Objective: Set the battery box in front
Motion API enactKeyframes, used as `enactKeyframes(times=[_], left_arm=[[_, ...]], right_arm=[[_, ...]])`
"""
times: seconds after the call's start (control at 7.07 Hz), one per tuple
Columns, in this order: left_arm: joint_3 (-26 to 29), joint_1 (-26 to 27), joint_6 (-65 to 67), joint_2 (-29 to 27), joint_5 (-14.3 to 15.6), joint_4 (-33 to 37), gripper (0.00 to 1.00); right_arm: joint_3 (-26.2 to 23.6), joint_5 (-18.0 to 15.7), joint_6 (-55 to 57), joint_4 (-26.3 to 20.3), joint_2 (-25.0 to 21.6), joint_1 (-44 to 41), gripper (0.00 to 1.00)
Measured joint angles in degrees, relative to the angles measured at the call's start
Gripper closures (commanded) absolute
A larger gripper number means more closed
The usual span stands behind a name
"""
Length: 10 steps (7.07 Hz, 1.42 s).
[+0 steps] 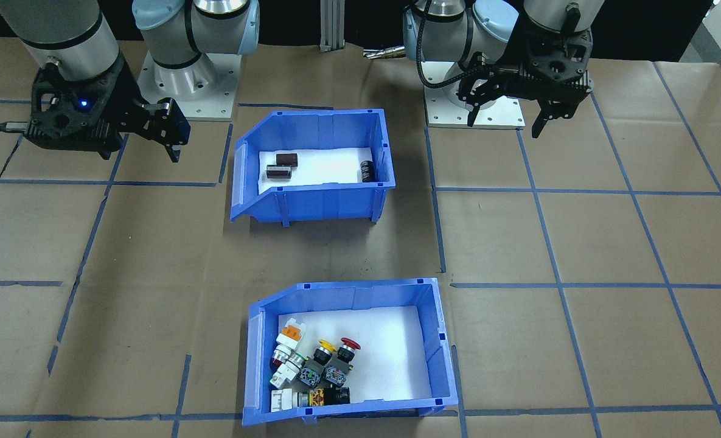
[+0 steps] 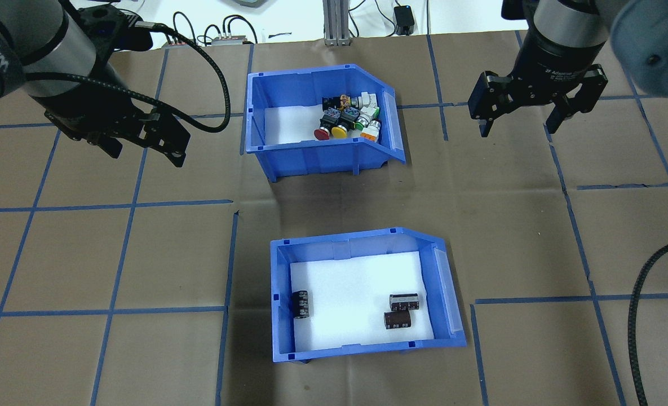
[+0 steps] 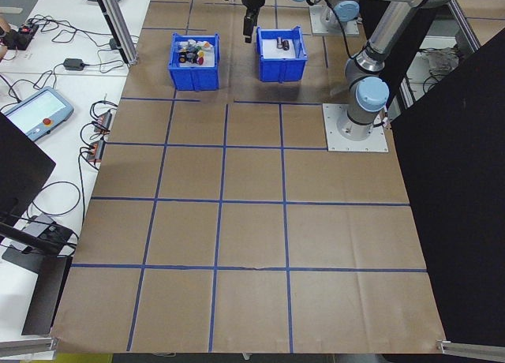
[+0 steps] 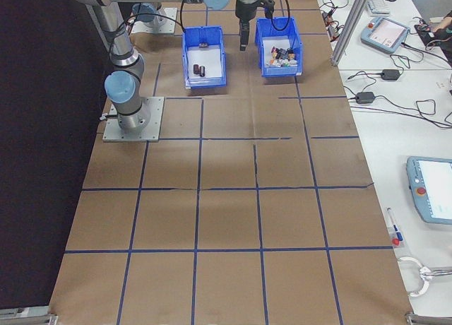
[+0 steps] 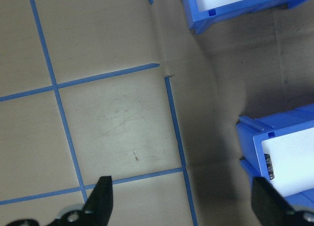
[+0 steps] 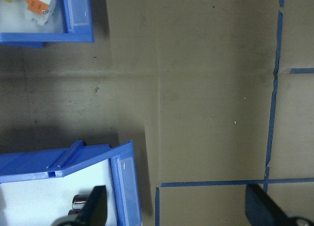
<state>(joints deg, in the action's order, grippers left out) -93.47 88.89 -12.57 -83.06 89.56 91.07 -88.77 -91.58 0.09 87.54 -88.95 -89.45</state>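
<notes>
From the front-facing view I see the battery box on the desk close to the robot's base, at 12 o'clock from the switch bin, so I judge it not yet brought to the front. Both bins turn their cut-away sides the same way, probably for easy reach.

Overhead, the left pincer and right pincer hover wide open and empty at 10 and 2 o'clock of the battery box; the right wrist has small lettering, unclear.

Both wrist views show spread fingers over bare desk, a blue corner of the box just beside them.
</notes>
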Motion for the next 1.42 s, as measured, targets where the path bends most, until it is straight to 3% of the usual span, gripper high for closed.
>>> enactKeyframes(times=[0.99,1.42], left_arm=[[-0.4,0.0,0.0,0.0,0.0,0.0,0.00],[-0.4,0.1,0.1,0.1,-0.1,0.0,0.00]], right_arm=[[0.7,-0.6,-1.9,0.6,0.9,-0.3,0.00],[3.5,0.0,-14.7,3.0,4.4,-0.9,0.00]])
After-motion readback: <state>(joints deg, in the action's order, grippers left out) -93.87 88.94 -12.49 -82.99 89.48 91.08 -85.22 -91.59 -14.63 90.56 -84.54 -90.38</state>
